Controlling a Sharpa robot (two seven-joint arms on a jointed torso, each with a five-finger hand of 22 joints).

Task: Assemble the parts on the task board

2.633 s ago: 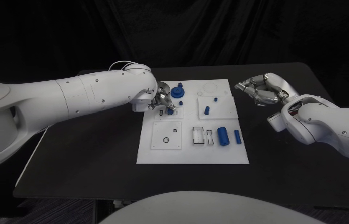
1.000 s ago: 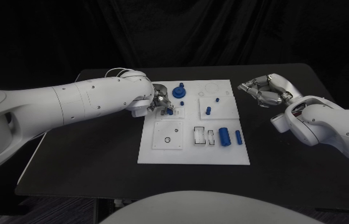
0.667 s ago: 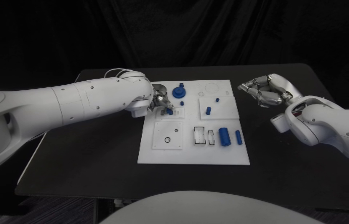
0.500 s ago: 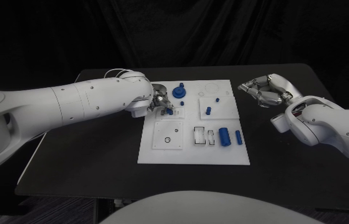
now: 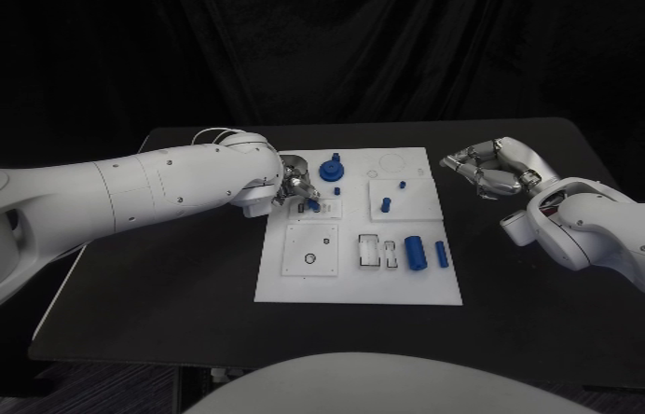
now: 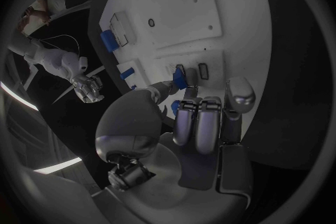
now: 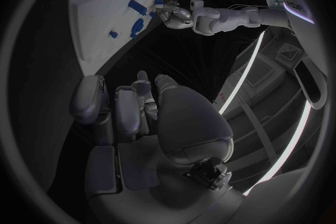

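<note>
The white task board [image 5: 356, 279] lies in the middle of the black table. My left hand [image 5: 295, 186] hovers over the board's back left part and pinches a small blue part [image 5: 313, 205] between thumb and fingers, low over a rectangular slot. In the left wrist view the same blue part [image 6: 180, 76] sits at the fingertips [image 6: 240, 91], just above the board [image 6: 210, 5]. My right hand [image 5: 487, 168] hangs off the board's right edge, fingers curled in with nothing in them, as also seen in the right wrist view [image 7: 129, 106].
On the board stand a blue knob [image 5: 331, 169], two short pegs [image 5: 383, 203] and a small peg [image 5: 336, 190]. A thick blue cylinder [image 5: 414, 251] and a thin one [image 5: 440, 254] lie near the front right, beside empty rectangular slots [image 5: 365, 249]. A square plate [image 5: 309, 249] sits front left.
</note>
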